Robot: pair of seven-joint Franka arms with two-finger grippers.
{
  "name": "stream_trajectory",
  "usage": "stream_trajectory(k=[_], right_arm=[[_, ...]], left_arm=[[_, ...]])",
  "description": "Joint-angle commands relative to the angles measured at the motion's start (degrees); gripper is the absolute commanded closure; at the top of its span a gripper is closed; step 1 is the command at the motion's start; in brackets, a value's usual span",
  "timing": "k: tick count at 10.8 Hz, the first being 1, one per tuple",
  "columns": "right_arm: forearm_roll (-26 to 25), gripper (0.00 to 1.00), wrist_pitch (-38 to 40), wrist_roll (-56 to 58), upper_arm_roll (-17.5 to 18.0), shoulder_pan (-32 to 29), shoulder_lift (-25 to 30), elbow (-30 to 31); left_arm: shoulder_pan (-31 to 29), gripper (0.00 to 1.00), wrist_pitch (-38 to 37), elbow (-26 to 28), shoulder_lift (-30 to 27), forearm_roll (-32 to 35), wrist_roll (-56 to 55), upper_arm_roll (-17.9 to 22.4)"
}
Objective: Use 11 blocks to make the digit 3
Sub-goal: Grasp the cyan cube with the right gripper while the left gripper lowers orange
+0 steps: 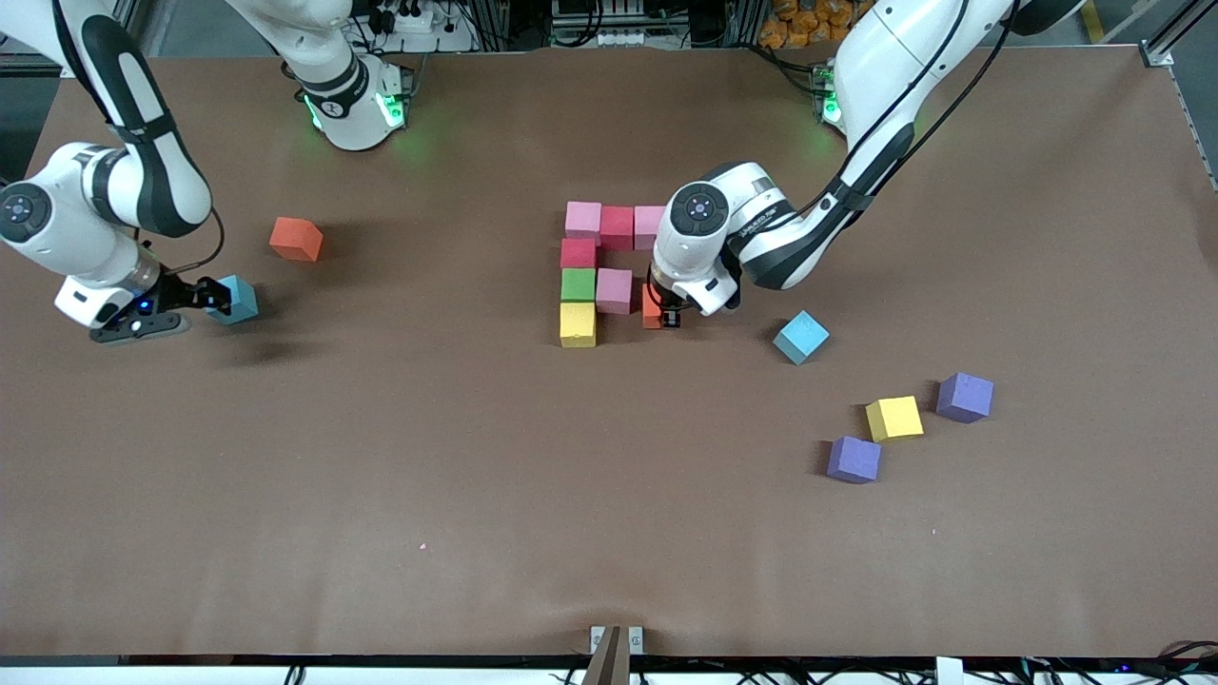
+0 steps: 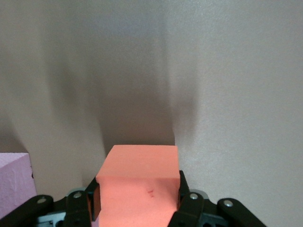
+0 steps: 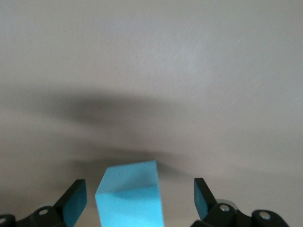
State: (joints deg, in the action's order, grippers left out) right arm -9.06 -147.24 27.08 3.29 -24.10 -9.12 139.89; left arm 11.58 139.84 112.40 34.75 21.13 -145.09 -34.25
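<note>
Digit 3 about half built: seven cubes set, an eighth arriving

The figure (image 1: pixel 599 271) mid-table has its top bar, part of the column and one pink middle cube (image 1: pixel 615 290); the left gripper (image 1: pixel 663 315) grips an orange block (image 2: pixel 138 182) just beside that cube; the right gripper (image 1: pixel 205 297), jaws wide, hovers above a light blue block (image 3: pixel 129 194) at the right arm's end; five loose blocks lie scattered, three needed.

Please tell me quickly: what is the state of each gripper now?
Left gripper: shut on the orange block, beside the pink block of the figure.
Right gripper: open, fingers still above a light blue block, not gripping it.
</note>
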Motion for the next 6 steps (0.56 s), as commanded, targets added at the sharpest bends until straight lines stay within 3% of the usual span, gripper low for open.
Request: stream_trajectory(k=[1,4,6], right_arm=[[1.0,0.00,-1.7,4.6,1.2,-2.3,1.6,4.1],[1.0,0.00,-1.8,13.8,1.1,-3.1,1.4,4.5],[1.0,0.00,-7.3,19.9,1.0,-4.2,-0.1,6.3]], left_arm=[[0.2,0.54,1.7,1.6,-0.6,1.5,-2.4,0.0],[1.2,0.54,1.8,1.6,-0.4,1.5,-3.1,0.0],[1.8,0.54,1.9,1.4,0.1,1.5,-4.1,0.0]])
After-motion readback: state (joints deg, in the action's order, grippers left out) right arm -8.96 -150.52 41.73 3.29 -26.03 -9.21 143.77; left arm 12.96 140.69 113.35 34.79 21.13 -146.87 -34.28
